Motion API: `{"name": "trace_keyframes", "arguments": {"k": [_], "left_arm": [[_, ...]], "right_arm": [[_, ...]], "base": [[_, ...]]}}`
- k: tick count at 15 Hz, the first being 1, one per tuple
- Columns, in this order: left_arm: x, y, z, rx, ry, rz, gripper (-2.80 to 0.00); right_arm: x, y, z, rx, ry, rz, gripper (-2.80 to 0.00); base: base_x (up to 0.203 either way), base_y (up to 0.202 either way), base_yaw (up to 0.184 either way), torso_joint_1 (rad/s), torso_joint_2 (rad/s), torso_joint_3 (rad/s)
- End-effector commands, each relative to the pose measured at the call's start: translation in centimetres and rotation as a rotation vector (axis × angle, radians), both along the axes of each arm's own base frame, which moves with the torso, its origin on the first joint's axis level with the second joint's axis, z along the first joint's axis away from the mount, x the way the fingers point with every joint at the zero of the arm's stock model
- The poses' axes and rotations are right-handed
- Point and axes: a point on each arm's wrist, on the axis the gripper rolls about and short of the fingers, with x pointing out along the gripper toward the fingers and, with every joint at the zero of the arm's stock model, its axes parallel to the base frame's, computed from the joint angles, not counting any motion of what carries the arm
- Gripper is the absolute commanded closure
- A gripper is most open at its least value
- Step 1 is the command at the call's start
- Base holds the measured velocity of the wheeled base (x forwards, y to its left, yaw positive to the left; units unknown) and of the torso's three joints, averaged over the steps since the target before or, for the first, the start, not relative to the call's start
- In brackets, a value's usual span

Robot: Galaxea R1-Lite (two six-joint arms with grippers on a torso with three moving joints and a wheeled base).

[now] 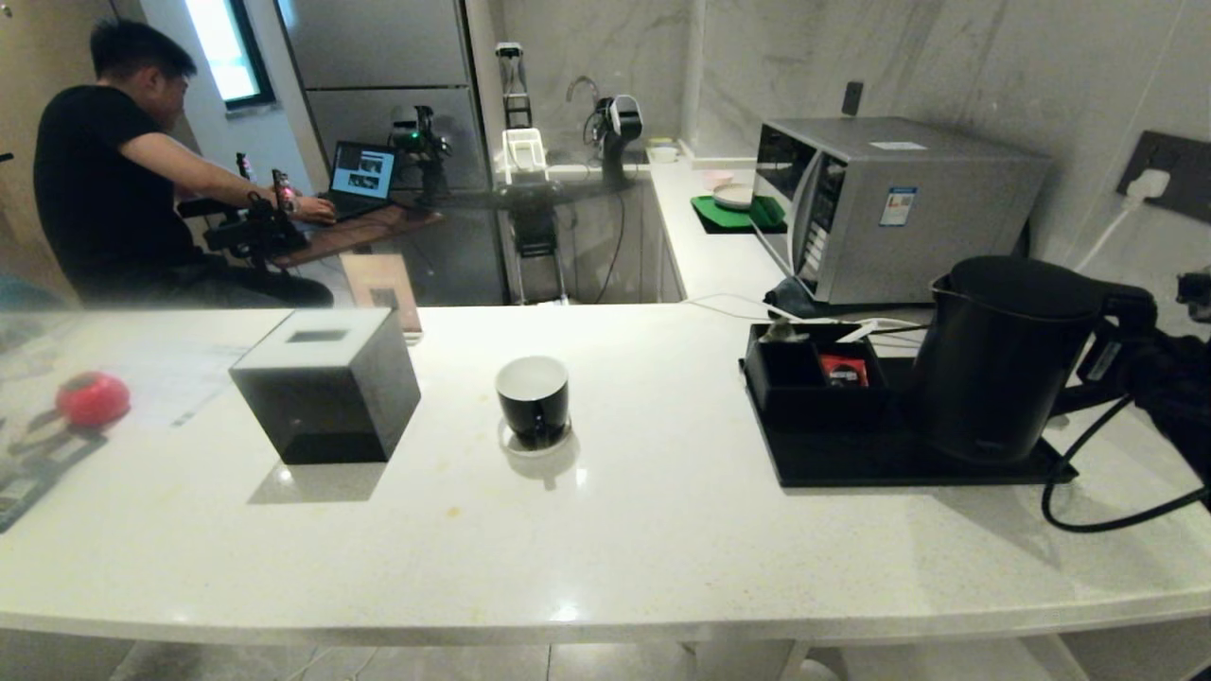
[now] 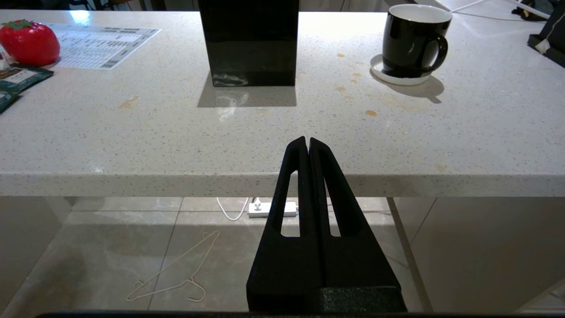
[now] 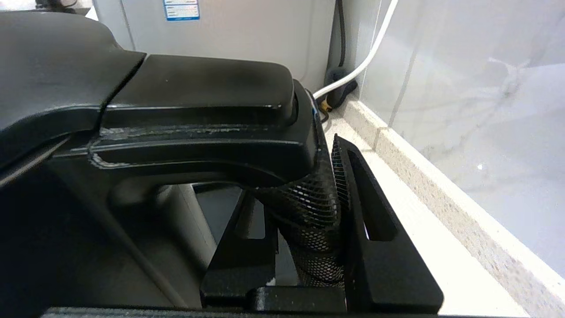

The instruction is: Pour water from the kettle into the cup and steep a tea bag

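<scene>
The kettle point(image 1: 993, 364) presented a matt black plastic body; its handle point(image 3: 198, 110), held between the right gripper's point(image 3: 304, 207) jaws, carried a glossier, scuffed edge and a black mesh sleeve point(image 3: 309, 221) at the point of grip. The gripper fingers point(image 3: 375, 229) looked like matt, slightly grainy black plastic. Ahead of the left gripper's point(image 2: 307, 143) closed jaws, the countertop point(image 2: 176, 132) was speckled pale stone, polished and stained. The cup point(image 2: 412, 42) was glossy black ceramic with a white interior, on a smooth white saucer point(image 2: 399, 79). The square box point(image 2: 249, 44) was glossy black. The microwave point(image 1: 899, 203) had a brushed metal casing.
</scene>
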Motion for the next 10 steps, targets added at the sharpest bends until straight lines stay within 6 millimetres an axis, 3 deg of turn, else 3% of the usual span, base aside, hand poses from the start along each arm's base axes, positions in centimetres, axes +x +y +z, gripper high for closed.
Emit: {"name": "trace_keyframes", "arguments": {"k": [1,10], "left_arm": [[0.0,0.0,0.0,-0.001,0.001,0.0,0.0],[0.0,0.0,0.0,-0.001,-0.001,0.0,0.0]], "right_arm": [[-1.6,0.5,0.9,0.002,-0.015,0.003,0.0],[-6.4,2.6,1.9,0.009,-0.017,0.1,0.0]], "base": [[0.0,0.0,0.0,0.0,0.0,0.0],[0.0,0.0,0.0,0.0,0.0,0.0]]}}
